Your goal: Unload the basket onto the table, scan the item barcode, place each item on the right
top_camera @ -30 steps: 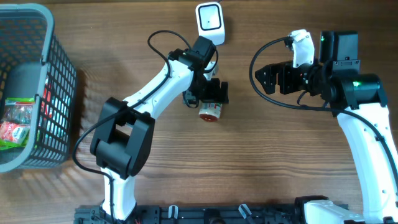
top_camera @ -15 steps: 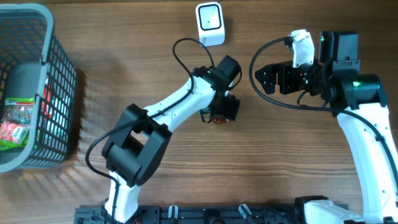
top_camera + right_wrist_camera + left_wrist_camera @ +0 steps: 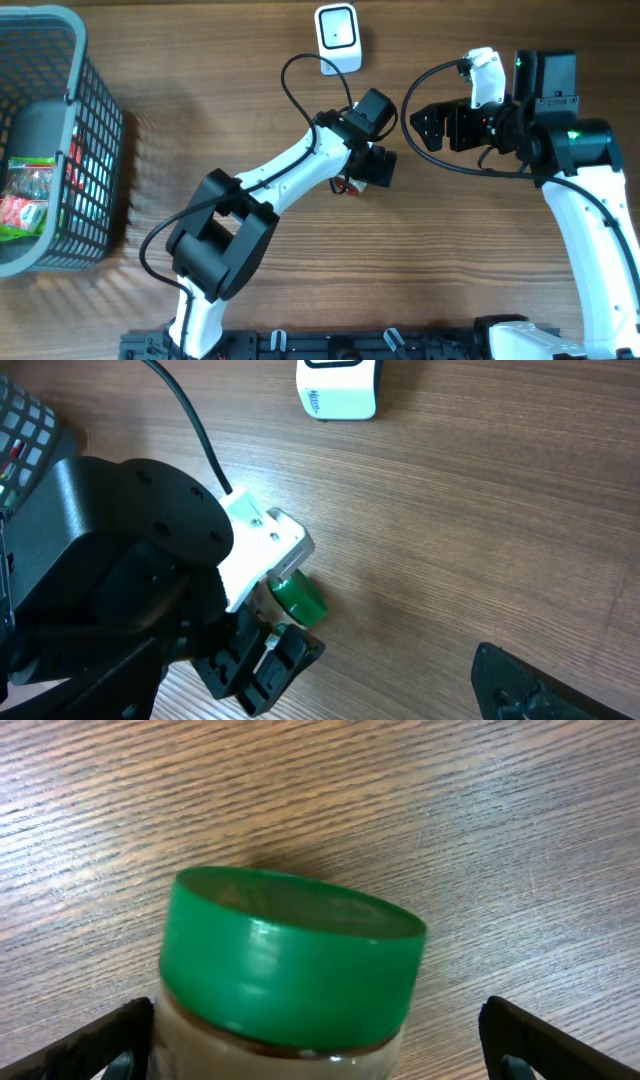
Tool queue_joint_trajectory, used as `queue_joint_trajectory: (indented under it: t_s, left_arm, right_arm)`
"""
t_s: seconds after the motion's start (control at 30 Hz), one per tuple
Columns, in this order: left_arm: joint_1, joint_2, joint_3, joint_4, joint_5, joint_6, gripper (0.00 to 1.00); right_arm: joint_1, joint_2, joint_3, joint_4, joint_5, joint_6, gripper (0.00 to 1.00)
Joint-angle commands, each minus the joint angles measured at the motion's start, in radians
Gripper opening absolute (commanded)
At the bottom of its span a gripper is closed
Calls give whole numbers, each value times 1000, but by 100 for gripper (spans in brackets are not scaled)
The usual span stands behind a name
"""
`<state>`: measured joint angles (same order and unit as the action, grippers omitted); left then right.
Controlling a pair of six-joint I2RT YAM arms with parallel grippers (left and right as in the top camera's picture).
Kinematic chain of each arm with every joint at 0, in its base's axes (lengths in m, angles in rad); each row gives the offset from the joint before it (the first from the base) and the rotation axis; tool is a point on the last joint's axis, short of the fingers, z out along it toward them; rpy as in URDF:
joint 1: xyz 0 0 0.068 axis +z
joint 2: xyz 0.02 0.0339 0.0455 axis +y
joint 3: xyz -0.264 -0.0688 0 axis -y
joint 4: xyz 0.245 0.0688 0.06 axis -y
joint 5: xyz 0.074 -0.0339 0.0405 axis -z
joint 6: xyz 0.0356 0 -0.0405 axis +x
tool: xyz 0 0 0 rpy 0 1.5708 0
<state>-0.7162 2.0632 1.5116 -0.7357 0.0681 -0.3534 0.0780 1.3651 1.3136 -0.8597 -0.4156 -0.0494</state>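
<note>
Green-lidded jar sits on the table mid-scene, nearer than the white scanner, between the left gripper's wide-spread, ungripping jaws, so presenting its barcode apparently remains, while the right gripper gapes empty.

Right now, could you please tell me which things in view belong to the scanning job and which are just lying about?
For the job:
- green-lidded jar, lying on the table
- barcode scanner

Lying about:
- basket at the table's edge
- packets inside it
</note>
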Motion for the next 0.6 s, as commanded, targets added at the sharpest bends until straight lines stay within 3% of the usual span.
queue_joint_trajectory:
  t_s: [0.0, 0.03, 0.13, 0.57]
  left_arm:
    - [-3, -2, -7, 3, -14, 9, 96]
    - [-3, -2, -7, 3, -14, 9, 88]
    - [-8, 0, -8, 3, -14, 9, 76]
    - [-8, 64, -9, 23, -15, 9, 74]
  right_arm:
    - [3, 1, 19, 2, -11, 0, 100]
    - [3, 1, 19, 2, -11, 0, 100]
    - [3, 1, 19, 2, -11, 0, 100]
    - [3, 1, 19, 2, -11, 0, 100]
